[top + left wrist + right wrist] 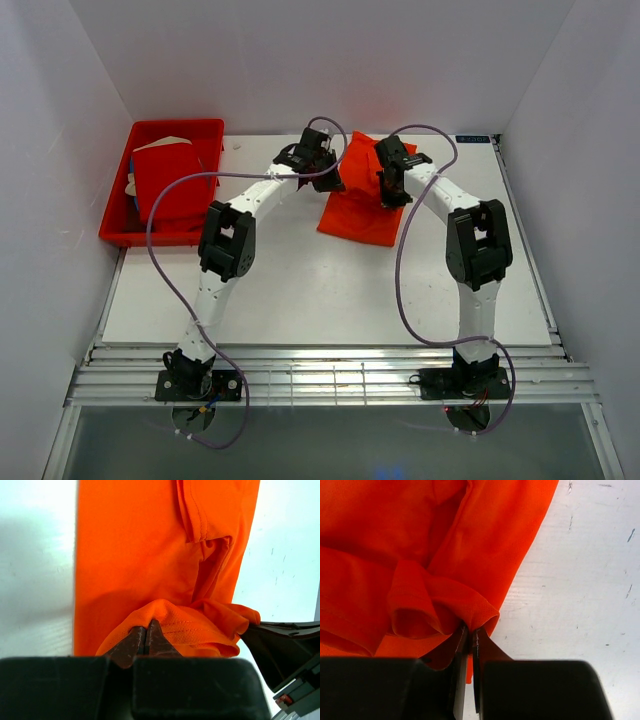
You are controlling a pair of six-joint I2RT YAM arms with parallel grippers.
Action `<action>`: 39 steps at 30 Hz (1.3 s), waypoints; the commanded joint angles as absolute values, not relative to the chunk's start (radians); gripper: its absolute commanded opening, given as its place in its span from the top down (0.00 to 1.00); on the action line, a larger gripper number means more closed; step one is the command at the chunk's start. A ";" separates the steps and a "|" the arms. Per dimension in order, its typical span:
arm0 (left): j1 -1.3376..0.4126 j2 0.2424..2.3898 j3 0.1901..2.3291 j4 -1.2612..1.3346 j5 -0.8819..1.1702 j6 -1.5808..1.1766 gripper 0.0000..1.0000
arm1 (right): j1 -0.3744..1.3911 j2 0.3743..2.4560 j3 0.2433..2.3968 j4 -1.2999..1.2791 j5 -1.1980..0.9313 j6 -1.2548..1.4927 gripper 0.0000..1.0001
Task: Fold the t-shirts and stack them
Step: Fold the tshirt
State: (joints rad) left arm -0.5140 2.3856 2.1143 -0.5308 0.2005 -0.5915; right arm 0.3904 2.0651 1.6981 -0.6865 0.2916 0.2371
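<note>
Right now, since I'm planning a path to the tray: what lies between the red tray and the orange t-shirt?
Top external view: the left arm's white forearm and purple cable cross between the red tray and orange t-shirt; otherwise bare table.

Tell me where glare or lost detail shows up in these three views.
Left wrist view: the white table blows out at left; the bright orange cloth t-shirt is sharp. Right wrist view: even light, crisp table scuffs, black housing under the jaws featureless. Top view: diffuse light, faint shadows.

White arms (208, 300), black joints (228, 240) — looping purple cables (398, 268).
</note>
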 commanded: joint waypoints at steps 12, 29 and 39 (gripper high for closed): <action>-0.491 2.430 2.233 -0.365 0.146 -0.554 0.41 | 0.318 2.200 1.939 -0.664 0.342 0.227 0.73; -0.587 2.065 1.826 -0.176 0.089 -0.567 0.58 | 0.316 1.894 1.698 -0.509 0.168 0.209 0.80; -0.681 2.204 1.813 -0.140 0.202 -0.578 1.00 | 0.316 2.006 1.723 -0.491 -0.070 0.255 0.92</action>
State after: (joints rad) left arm -0.6819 2.1990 1.8221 -0.1562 0.1673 -0.5873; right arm 0.3199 1.9968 1.7073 -0.5198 0.0341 0.2352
